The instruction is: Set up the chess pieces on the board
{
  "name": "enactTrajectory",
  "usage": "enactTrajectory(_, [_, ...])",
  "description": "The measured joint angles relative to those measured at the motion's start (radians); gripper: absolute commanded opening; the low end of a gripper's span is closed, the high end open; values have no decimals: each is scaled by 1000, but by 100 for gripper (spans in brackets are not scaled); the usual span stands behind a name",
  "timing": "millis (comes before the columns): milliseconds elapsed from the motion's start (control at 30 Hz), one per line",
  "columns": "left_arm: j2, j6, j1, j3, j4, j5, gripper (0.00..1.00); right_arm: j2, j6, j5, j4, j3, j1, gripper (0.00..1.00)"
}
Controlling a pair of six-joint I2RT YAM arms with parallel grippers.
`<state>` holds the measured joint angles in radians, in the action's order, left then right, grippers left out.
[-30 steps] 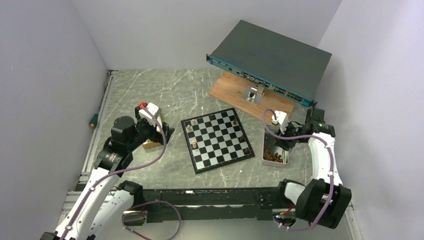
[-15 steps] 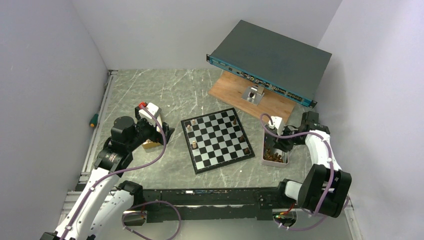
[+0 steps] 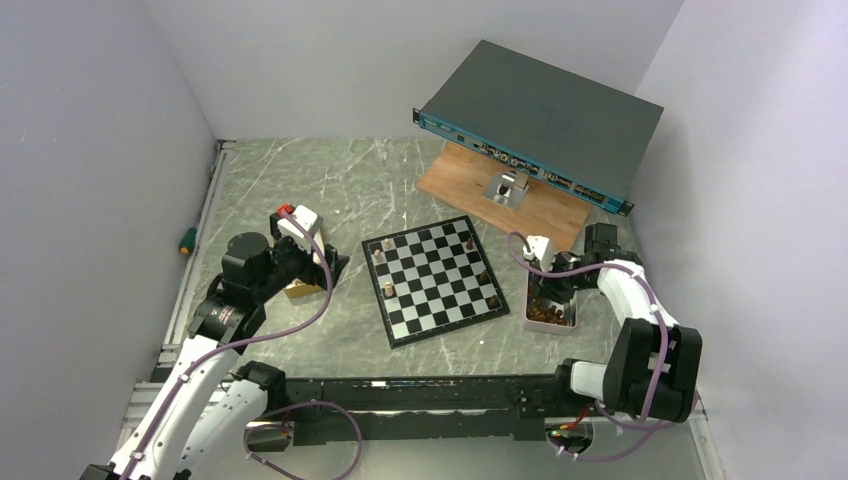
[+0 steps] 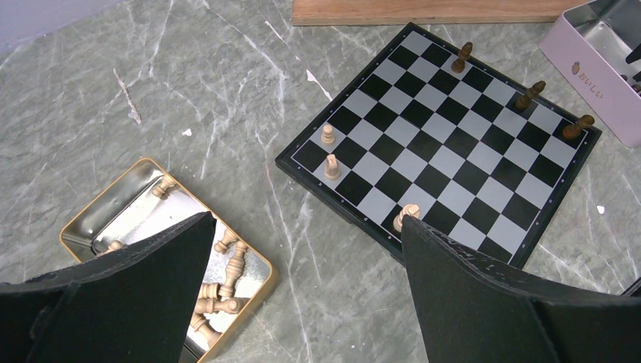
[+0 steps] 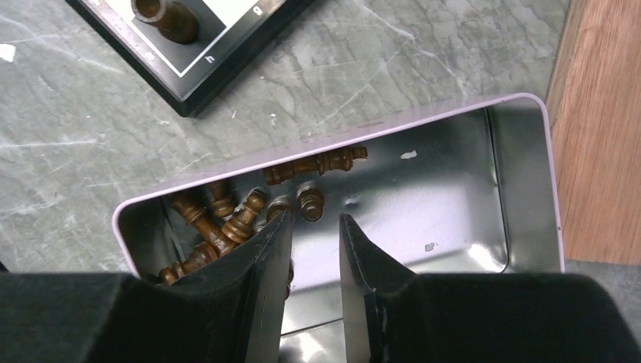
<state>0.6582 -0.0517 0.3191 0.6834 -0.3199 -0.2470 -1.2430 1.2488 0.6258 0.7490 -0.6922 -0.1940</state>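
The board lies flat on the marbled surface at the centre of the overhead view. Only six chess pieces are stood on it. In the left wrist view, three light ones are seen along its left edge and three dark ones along its right edge. The rest are kept in two tins. Light pieces lie in a gold tin at the lower left of that view. Dark pieces are heaped in the lower left corner of a pink tin in the right wrist view.

The step in hand is judged to be the picking of a dark piece. The right pincer is set inside the pink tin with its jaws narrowed to a slim gap. Bare tin floor is seen between them, and nothing is pinched. One piece, seen end-on, stands just beyond the tips. The left pincer is spread wide above the gold tin, empty.

Next, a short advance toward that piece would be called for, so that it is caught between the jaws and can be carried to the board's dark side.
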Motion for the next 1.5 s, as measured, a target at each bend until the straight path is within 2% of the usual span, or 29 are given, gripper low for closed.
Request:
enactTrajectory(867, [-2, 0, 0, 0, 0, 0, 99, -68, -56, -60, -63, 6, 33, 26])
enactTrajectory(1133, [-2, 0, 0, 0, 0, 0, 99, -95, -58, -72, -67, 6, 45, 16])
enactTrajectory(1200, [-2, 0, 0, 0, 0, 0, 99, -98, -57, -72, -67, 6, 45, 8])
enactTrajectory(1233, [-2, 0, 0, 0, 0, 0, 99, -98, -57, -71, -67, 6, 45, 1])
enactTrajectory(1500, [-2, 0, 0, 0, 0, 0, 99, -63, -64, -74, -66, 5, 45, 0])
